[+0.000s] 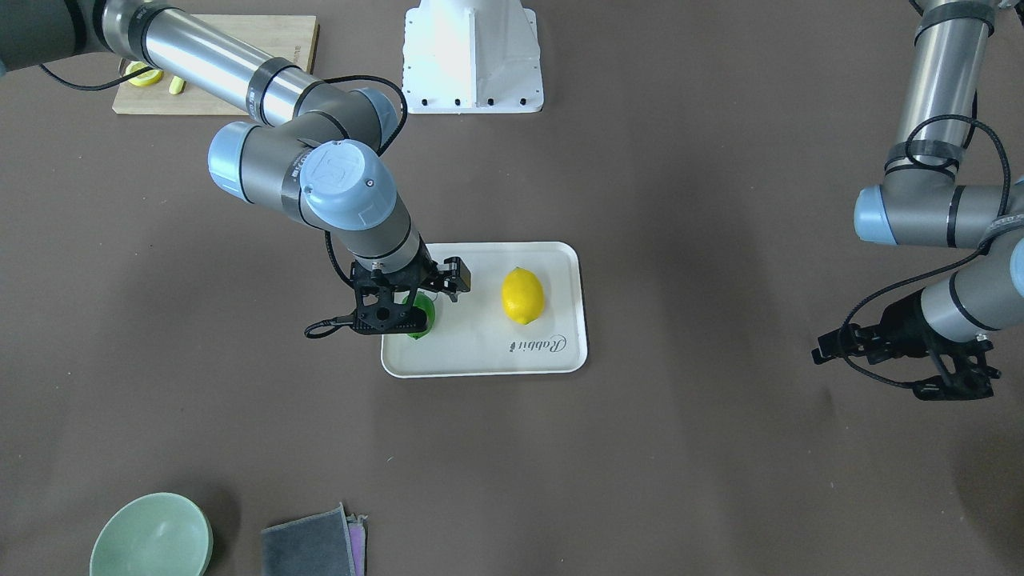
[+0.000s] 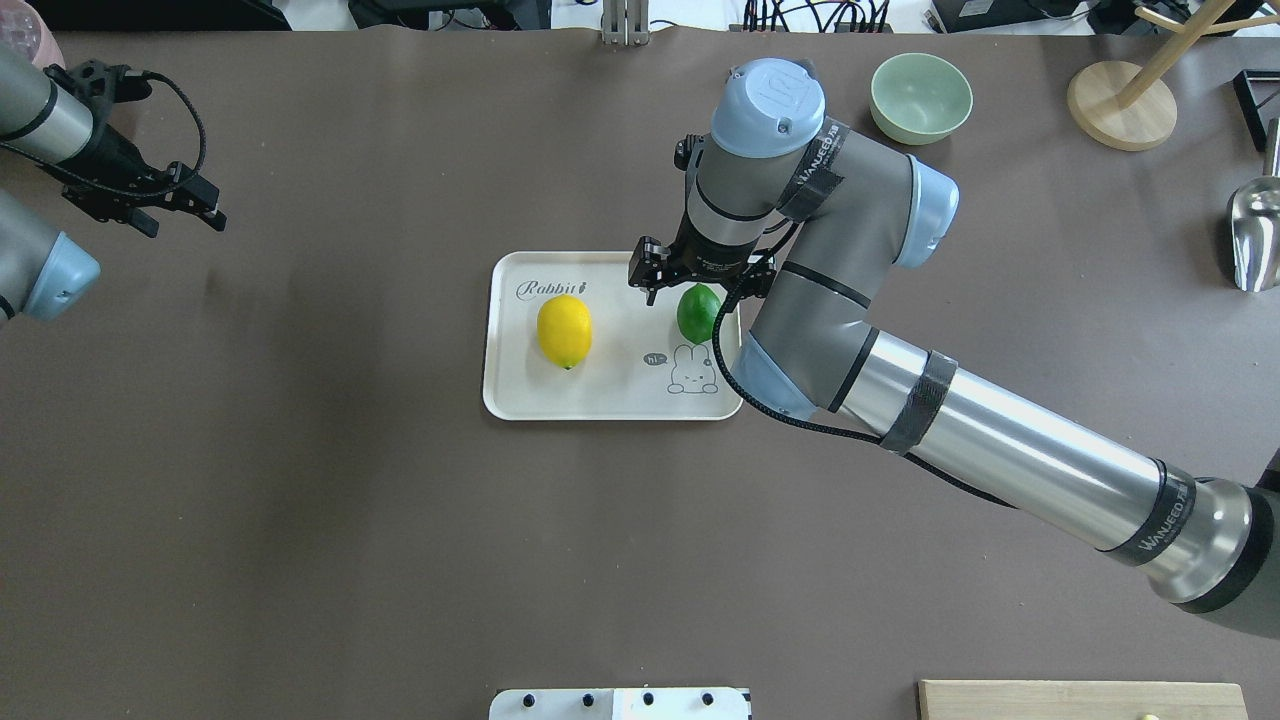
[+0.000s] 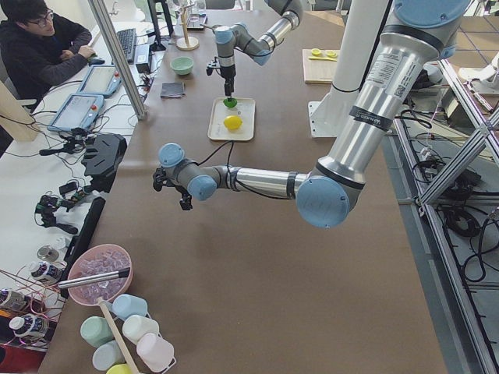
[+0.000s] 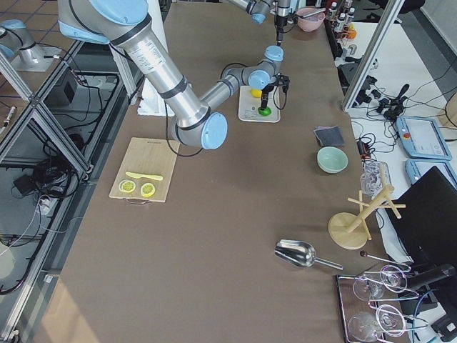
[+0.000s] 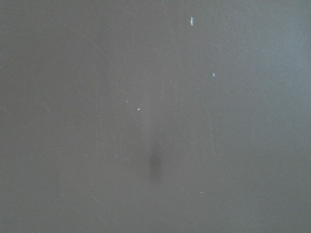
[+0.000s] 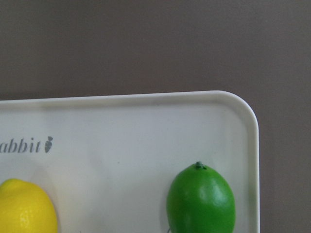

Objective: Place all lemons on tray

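The cream-white tray (image 2: 610,400) lies mid-table and also shows in the front view (image 1: 480,360). The yellow lemon (image 2: 564,331) lies on its left half in the overhead view; it also shows in the front view (image 1: 522,296). The green lemon (image 2: 698,312) rests on the tray's right half and shows partly in the right wrist view (image 6: 201,200). My right gripper (image 2: 700,282) hangs straight above the green lemon, jaws open and apart from the fruit; it half hides the lemon in the front view (image 1: 422,314). My left gripper (image 2: 182,212) is open and empty, far left over bare table.
A green bowl (image 2: 920,96) stands behind the right arm. A wooden stand (image 2: 1120,105) and a metal scoop (image 2: 1255,230) are at the far right. A wooden cutting board (image 1: 216,96) with lemon slices lies near the robot's base, and a grey cloth (image 1: 308,548) near the bowl.
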Robot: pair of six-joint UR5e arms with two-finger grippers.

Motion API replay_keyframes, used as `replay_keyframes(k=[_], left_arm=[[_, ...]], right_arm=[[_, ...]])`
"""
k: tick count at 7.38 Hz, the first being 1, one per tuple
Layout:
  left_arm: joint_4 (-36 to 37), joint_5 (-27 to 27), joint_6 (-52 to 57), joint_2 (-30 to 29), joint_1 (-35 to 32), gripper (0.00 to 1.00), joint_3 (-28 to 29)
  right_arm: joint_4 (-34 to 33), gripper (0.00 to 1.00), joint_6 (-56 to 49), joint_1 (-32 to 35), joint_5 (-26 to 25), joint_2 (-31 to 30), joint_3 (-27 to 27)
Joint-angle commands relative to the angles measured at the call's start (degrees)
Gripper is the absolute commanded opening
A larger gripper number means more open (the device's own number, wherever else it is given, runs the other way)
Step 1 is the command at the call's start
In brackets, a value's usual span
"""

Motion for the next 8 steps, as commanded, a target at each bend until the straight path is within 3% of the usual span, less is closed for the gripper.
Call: replay_keyframes(k=[1, 3, 5, 8], left_arm=[[0.0, 0.1, 0.1, -0.1, 0.0, 0.98, -0.2], [0.3, -0.1, 0.8, 0.1, -1.6, 0.98, -0.6], [1.4, -3.0, 3.3, 0.4, -6.0, 0.98, -0.4], [13.0, -5.7, 24.8, 2.4, -15.7, 0.98, -1.3]], right_arm=[[-0.4, 1.00, 0.0, 0.1, -0.1, -0.5, 0.4], [-0.4, 1.00, -1.1, 3.7, 1.2, -5.0, 4.6], [-0.6, 1.00, -10.6, 10.4, 6.5, -14.1, 10.4], [-0.6, 1.00, -25.9, 23.0, 13.4, -25.6, 15.7]])
